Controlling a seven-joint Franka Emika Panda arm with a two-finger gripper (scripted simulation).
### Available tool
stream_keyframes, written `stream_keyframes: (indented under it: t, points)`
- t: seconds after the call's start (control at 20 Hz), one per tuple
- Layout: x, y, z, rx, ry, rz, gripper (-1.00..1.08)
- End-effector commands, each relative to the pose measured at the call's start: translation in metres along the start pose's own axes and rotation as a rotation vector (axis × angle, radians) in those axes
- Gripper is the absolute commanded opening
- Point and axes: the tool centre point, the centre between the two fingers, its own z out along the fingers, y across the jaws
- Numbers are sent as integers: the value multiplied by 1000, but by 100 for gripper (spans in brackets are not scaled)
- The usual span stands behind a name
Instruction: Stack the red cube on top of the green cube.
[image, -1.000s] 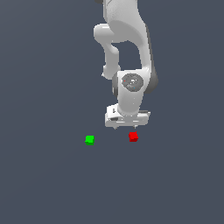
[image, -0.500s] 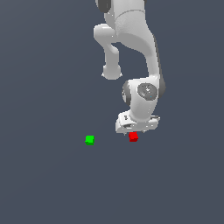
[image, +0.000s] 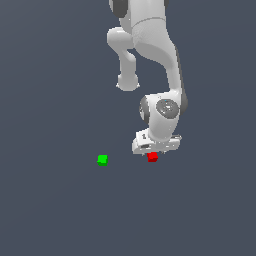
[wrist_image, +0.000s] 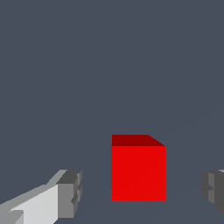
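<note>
Squarely, the red cube (wrist_image: 138, 172) faces the hand (wrist_image: 140, 192) (fingers apart).

The arm bent steeply down, wrist low over the tabletop, and the gripper (wrist_image: 140, 192) stood with its fingers (wrist_image: 70, 194) spread apart.

The red cube (image: 152, 157) – tiny, bright, plain – sits flat on the grey floor. The green cube (image: 102, 160), same size, lies well apart toward the exterior view's left – also flat, at about the same depth.
</note>
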Motion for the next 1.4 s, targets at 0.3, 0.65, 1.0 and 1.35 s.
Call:
stream_keyframes:
  t: [0.3,0.65,1.0,1.35]
  points:
    - [0,0,34,-1,0,-1,100]
    - [1,0,36,-1,0,-1,-100]
    - [1,0,35,-1,0,-1,-100]
    - [0,0,21,-1,0,-1,-100]
